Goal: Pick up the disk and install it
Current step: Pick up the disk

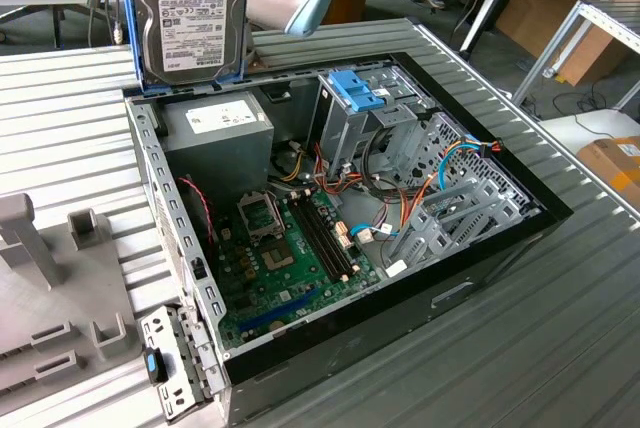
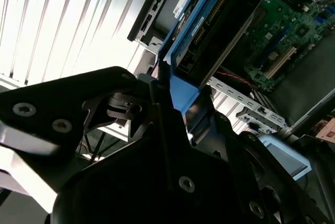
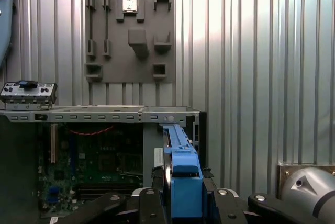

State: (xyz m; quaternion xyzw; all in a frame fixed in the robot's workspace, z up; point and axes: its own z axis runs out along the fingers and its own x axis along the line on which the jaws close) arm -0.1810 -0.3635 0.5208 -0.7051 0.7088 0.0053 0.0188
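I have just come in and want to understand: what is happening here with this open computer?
A robot arm's claw is shut on the disk and holds it upright in the air. The disk hangs over one edge of the open computer case, above the grey power box. It is not yet installed: the metal cage stands apart from it, toward the exterior view's right.

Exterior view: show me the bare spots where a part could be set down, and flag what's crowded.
Bare ribbed table on the exterior view's right of the computer case, and beyond the grey fixture board on its left. Crowded: inside the case around the cables and drive cage; the disk hangs over its far corner.
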